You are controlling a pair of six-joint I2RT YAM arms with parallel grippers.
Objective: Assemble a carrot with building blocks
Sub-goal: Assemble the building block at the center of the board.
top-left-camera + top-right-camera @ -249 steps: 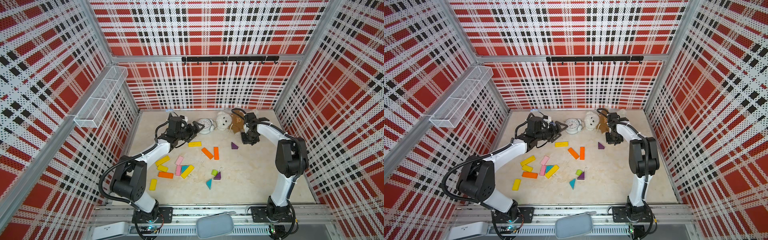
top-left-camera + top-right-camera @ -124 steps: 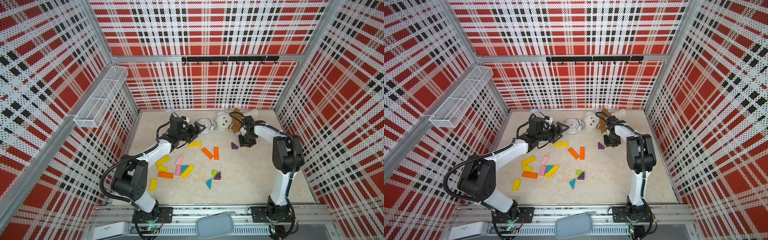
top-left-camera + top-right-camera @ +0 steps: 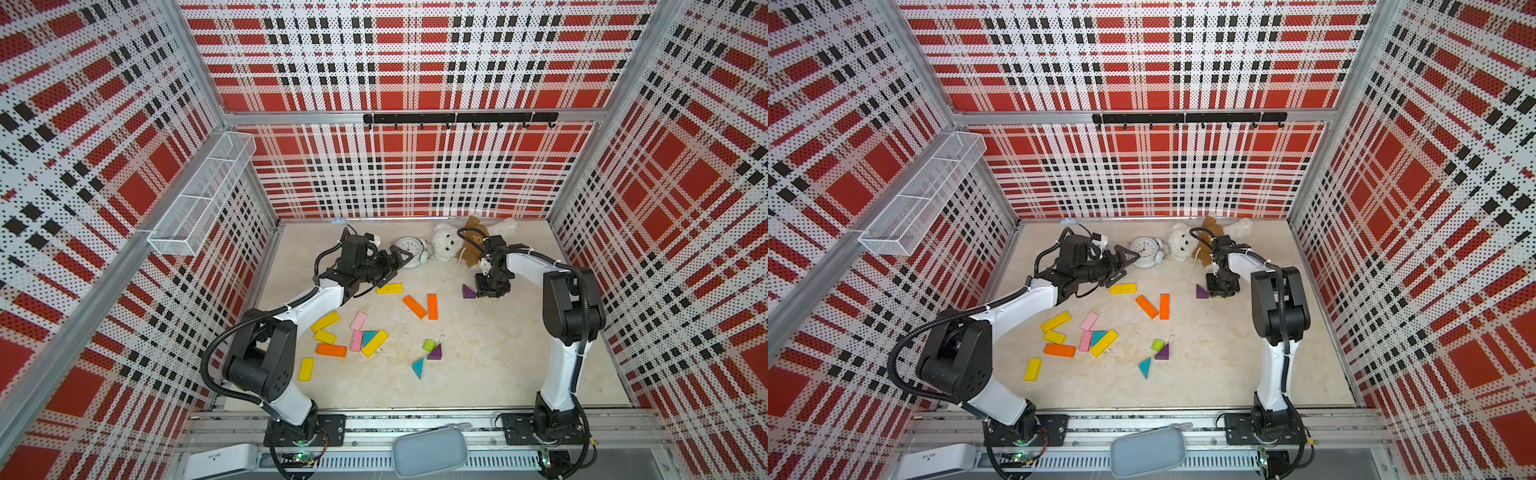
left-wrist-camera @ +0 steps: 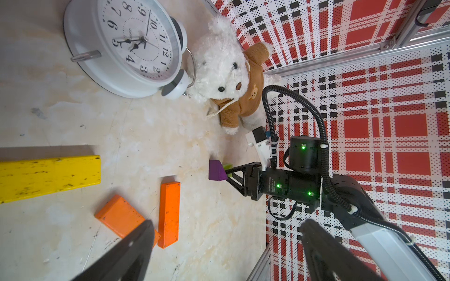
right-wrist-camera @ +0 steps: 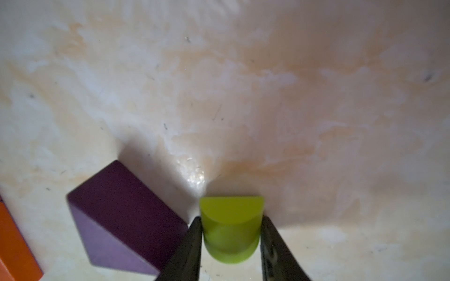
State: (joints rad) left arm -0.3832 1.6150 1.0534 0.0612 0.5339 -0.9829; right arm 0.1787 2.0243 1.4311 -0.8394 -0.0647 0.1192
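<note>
Right gripper point(image 3: 492, 287) is low on the cream tabletop point(image 3: 498, 353), jaws pressed against a lime-green rounded wooden stub point(image 5: 231, 226).
It has dropped from beside the white plush teddy bear point(image 3: 444, 248) to the table's 1 o'clock, bringing the stub to 3 o'clock of a purple wooden triangle point(image 5: 121, 214). The carrot's green top looks delivered but not yet released. Left gripper point(image 3: 400, 264) hovers at 11 o'clock, jaws wide apart and empty.

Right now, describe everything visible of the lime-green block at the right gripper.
The lime-green half-round block is a small painted piece, with a flat semicircular face and a curved side, smooth and unmarked. It sits between the right gripper's black fingers, which lie against its two sides. The purple triangle stands close beside it; whether they touch is unclear. It is low over the beige table; contact cannot be told.
</note>
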